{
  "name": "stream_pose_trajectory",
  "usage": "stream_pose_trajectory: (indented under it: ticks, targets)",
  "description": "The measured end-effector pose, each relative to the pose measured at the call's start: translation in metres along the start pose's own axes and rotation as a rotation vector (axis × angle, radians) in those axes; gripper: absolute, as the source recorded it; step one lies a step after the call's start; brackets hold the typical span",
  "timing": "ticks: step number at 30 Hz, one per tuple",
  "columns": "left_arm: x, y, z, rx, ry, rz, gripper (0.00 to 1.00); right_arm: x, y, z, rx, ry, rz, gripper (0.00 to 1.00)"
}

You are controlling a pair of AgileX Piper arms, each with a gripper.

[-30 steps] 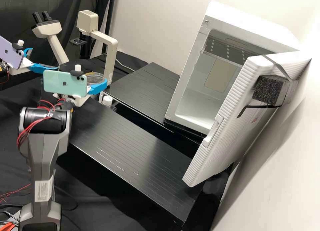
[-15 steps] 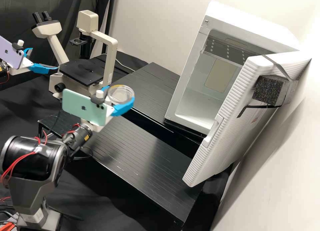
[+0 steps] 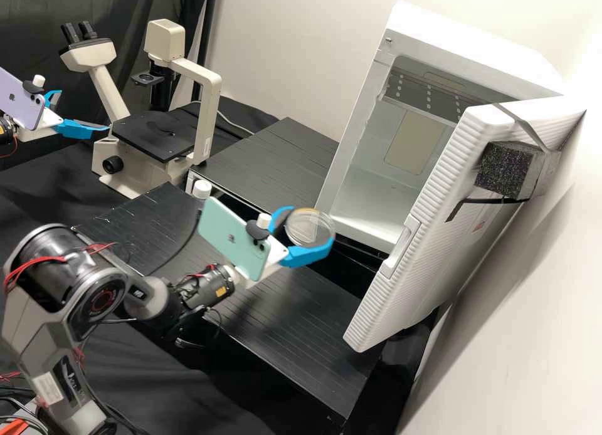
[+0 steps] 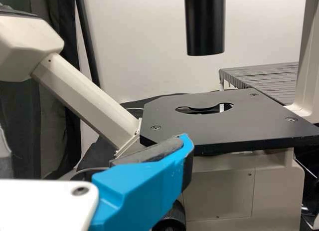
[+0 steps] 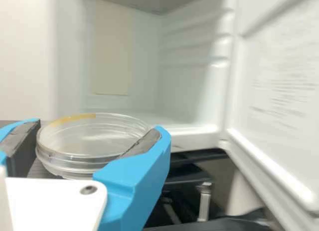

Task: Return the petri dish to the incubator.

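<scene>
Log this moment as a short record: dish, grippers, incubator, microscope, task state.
dish: clear round plastic petri dish, lidded state cannot be told
right gripper: holds the dish between its two bright blue fingers
left gripper: open and empty, near the microscope
incubator: white box-shaped cabinet, ribbed white door open
microscope: cream body, flat black stage with nothing on it
task state: dish outside the incubator, not yet returned

Microscope (image 3: 155,135) left of incubator (image 3: 467,45)
</scene>
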Motion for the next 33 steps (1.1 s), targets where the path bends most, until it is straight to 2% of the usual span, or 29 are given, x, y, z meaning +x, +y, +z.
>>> stream_pose_trajectory:
  ticks: [7,13,24,27,30,33]
  targets:
    - [0.000,0.000,0.000,0.000,0.000,0.000,1.00,0.038,0.008,0.019,-0.015,-0.063,0.058,0.00]
    - [0.000,0.000,0.000,0.000,0.000,0.000,1.00,0.077,0.005,0.023,-0.002,-0.095,0.037,0.00]
    - [0.000,0.000,0.000,0.000,0.000,0.000,1.00,0.138,-0.003,0.029,-0.031,-0.188,-0.003,0.00]
    - [0.000,0.000,0.000,0.000,0.000,0.000,1.00,0.147,-0.002,0.028,-0.027,-0.192,0.007,0.00]
    - [0.000,0.000,0.000,0.000,0.000,0.000,1.00,0.154,0.003,0.027,-0.046,-0.186,0.030,0.00]
    - [0.000,0.000,0.000,0.000,0.000,0.000,1.00,0.163,0.008,0.027,-0.050,-0.178,0.055,0.00]
